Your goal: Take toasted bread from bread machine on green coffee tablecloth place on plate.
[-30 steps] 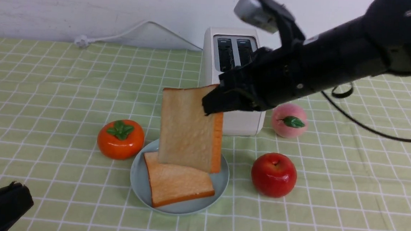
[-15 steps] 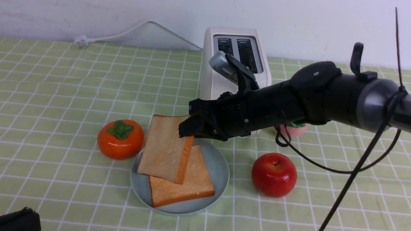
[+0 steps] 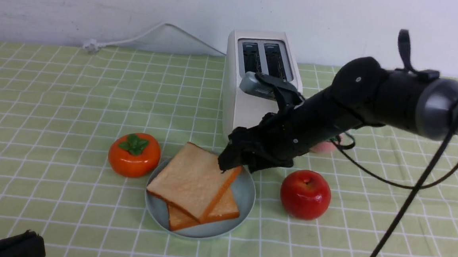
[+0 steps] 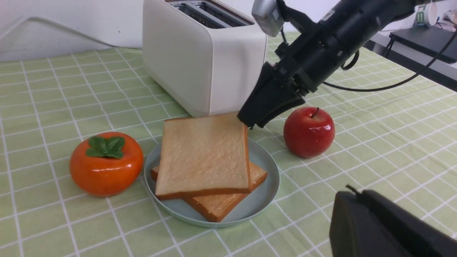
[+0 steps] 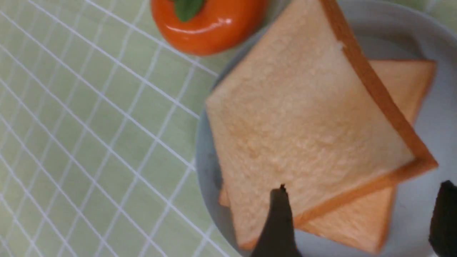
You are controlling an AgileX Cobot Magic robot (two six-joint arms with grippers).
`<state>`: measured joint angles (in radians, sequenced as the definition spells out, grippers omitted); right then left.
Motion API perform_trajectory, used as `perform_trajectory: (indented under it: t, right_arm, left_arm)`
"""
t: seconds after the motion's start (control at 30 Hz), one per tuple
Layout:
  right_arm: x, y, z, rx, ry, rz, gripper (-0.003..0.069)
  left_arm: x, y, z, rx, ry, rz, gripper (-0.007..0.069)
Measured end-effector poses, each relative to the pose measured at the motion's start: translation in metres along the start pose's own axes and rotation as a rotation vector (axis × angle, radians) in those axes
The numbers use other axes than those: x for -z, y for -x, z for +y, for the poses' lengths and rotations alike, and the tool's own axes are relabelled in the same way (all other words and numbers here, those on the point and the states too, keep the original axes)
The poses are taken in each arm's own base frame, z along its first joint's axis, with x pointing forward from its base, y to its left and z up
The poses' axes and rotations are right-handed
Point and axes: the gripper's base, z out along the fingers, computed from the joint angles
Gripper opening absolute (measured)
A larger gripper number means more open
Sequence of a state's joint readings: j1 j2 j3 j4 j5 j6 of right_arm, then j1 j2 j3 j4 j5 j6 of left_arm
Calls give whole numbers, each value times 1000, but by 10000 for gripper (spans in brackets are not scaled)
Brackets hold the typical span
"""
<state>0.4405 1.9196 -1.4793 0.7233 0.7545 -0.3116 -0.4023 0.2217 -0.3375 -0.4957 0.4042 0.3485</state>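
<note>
Two slices of toasted bread lie stacked on the pale blue-green plate [image 3: 247, 193]. The top slice [image 3: 192, 180] rests askew on the lower slice [image 3: 226, 209]. My right gripper [image 3: 230, 165] hovers open at the plate's far right rim; its fingers [image 5: 278, 221] stand wide apart over the top slice's corner, holding nothing. Behind the plate, on the green coffee tablecloth [image 3: 55, 114], stands the white bread machine [image 3: 250, 106] with both slots empty. My left gripper [image 4: 357, 194] is shut and low at the near left corner [image 3: 35, 240].
An orange persimmon [image 3: 134, 154] sits just left of the plate and a red apple [image 3: 305, 194] just right of it. A peach [image 3: 325, 147] is mostly hidden behind my right arm. The toaster's white cord [image 3: 155, 32] runs along the back wall.
My right arm lowered the second slice from upright above the plate onto the first slice, then its jaws opened and let it go. The left gripper sank lower in the corner.
</note>
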Motion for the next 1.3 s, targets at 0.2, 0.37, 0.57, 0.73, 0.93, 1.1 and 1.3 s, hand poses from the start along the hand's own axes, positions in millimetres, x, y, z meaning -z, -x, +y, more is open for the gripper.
perform_trajectory:
  t: [0.2,0.37,0.57,0.73,0.93,1.1,1.3]
  right_arm:
    - [85,-8,25,159,-179,19,387]
    - [161,-27,51,228,-257,-24,230]
    - [228,-68,72,211,-284,-68,118]
    - [257,-128,71,120,-276,-110,106]
    - [263,-209,53,26,-253,-197,106]
    - [255,-244,38,23,-231,-311,106]
    - [244,-267,24,42,-202,-462,110]
  left_arm:
    - [0,0,0,-3,3,-4,-8]
    - [0,1,-1,21,-6,-8,-13]
    - [1,1,-2,56,-22,-20,-13]
    - [15,4,-5,43,-35,-100,-13]
    - [17,-9,-4,41,-34,-110,-13]
    - [12,-21,-2,49,-30,-69,-13]
    - [10,-27,-2,51,-35,-37,-13]
